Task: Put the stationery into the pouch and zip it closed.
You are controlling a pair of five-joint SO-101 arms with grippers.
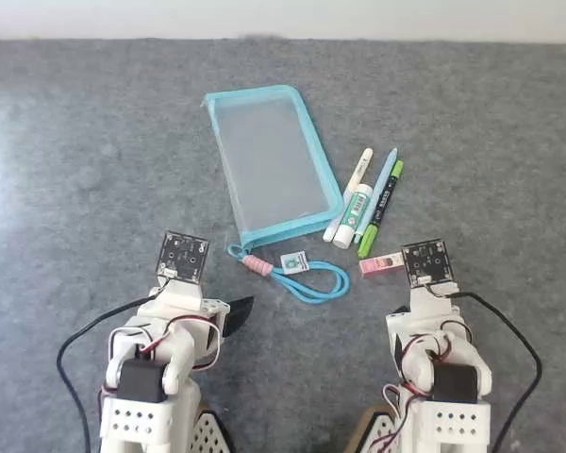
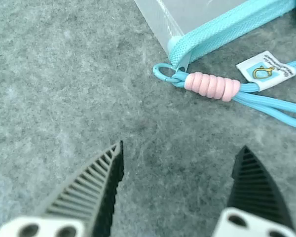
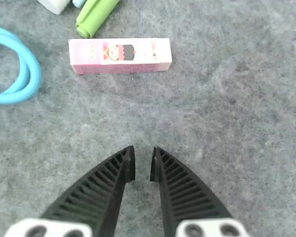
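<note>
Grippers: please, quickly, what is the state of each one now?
Left gripper: open, holding nothing.
Right gripper: slightly open, holding nothing; the pink eraser lies apart from it.

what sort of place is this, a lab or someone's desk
Most likely a robot practice bench rather than a working desk: the left arm and right arm sit side by side at a grey felt-covered table, with a clear pouch and pens laid out before them.

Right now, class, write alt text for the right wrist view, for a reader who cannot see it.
A pink eraser lies flat on grey felt ahead of the right gripper, whose black fingers nearly touch. A green pen and blue cord lie nearby.
</note>
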